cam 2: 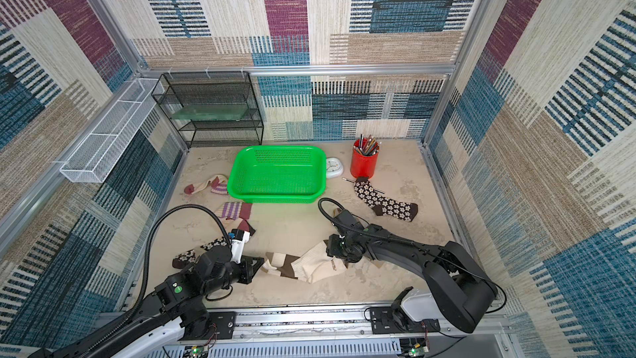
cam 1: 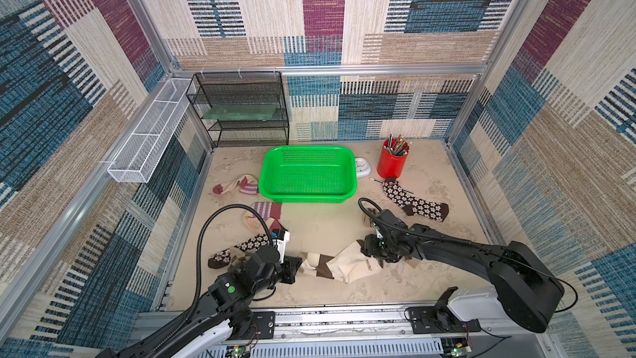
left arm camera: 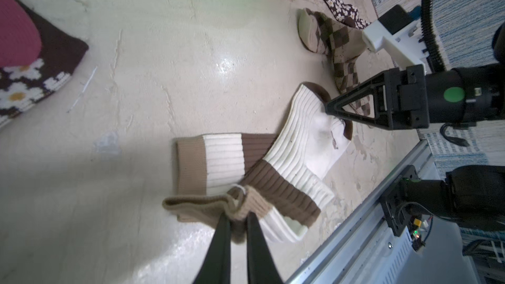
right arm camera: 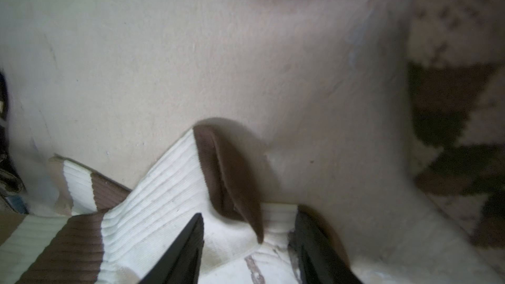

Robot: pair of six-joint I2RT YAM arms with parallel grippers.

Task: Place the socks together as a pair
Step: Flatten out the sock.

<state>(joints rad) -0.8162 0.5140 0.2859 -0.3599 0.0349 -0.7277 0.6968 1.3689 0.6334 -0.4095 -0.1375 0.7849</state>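
Socks [cam 1: 347, 263], seemingly one atop another, before basket [cam 1: 306, 197]; cup [cam 1: 390, 167] right.

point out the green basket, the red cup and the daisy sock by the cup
basket [cam 1: 309, 197]: a top view, front rim
red cup [cam 1: 390, 167]: a top view, front wall
daisy sock [cam 1: 426, 209]: a top view, foot part

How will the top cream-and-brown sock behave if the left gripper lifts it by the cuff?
Likely floppy: the top cream sock bends and drapes over its twin, so it should hang limp from the left gripper. Probably light, since the pinched cuff bunches easily. Its ribbed knit may drag the twin along where they overlap.
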